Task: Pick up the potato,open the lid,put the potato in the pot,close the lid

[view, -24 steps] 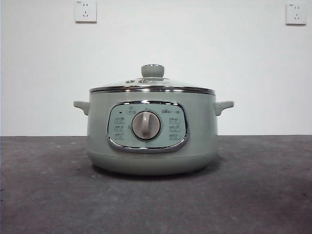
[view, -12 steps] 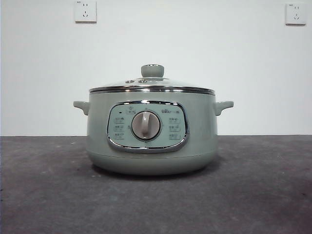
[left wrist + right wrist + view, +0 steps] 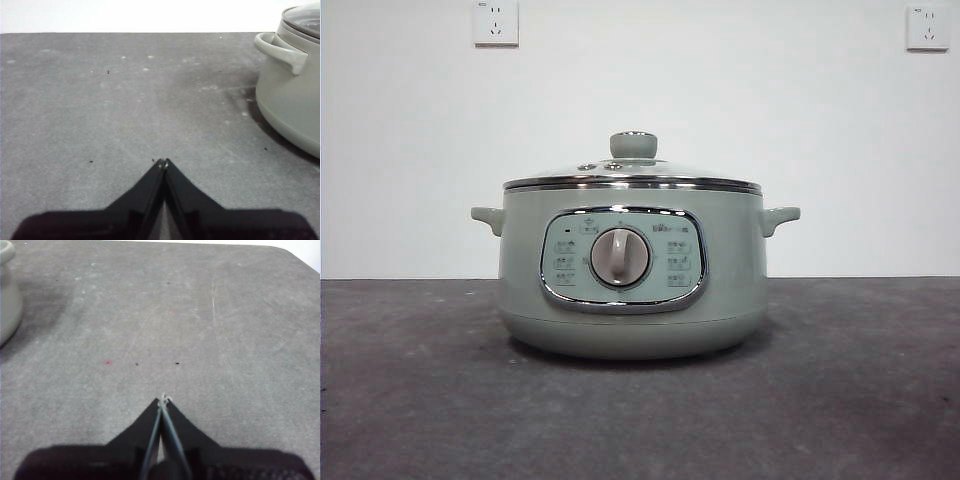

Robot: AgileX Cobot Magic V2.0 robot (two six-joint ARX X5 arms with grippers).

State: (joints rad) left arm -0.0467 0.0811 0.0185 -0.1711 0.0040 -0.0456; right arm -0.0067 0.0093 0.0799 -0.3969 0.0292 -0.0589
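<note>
Lid (image 3: 633,165) sits on pot (image 3: 632,270) — no potato visible; left claw (image 3: 163,162) and right claw (image 3: 163,400) both pressed together, empty. Progress unclear.

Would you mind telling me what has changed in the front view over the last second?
Nothing visibly changed. The pot stands in the same spot with the lid on it, and no arm has entered the front view.

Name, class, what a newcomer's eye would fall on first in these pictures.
First, the pale green pot standing mid-table, its glass lid seated on top and a grey dial facing the front camera. Next, the left gripper and right gripper, each shut and empty over bare grey table beside the pot.
</note>
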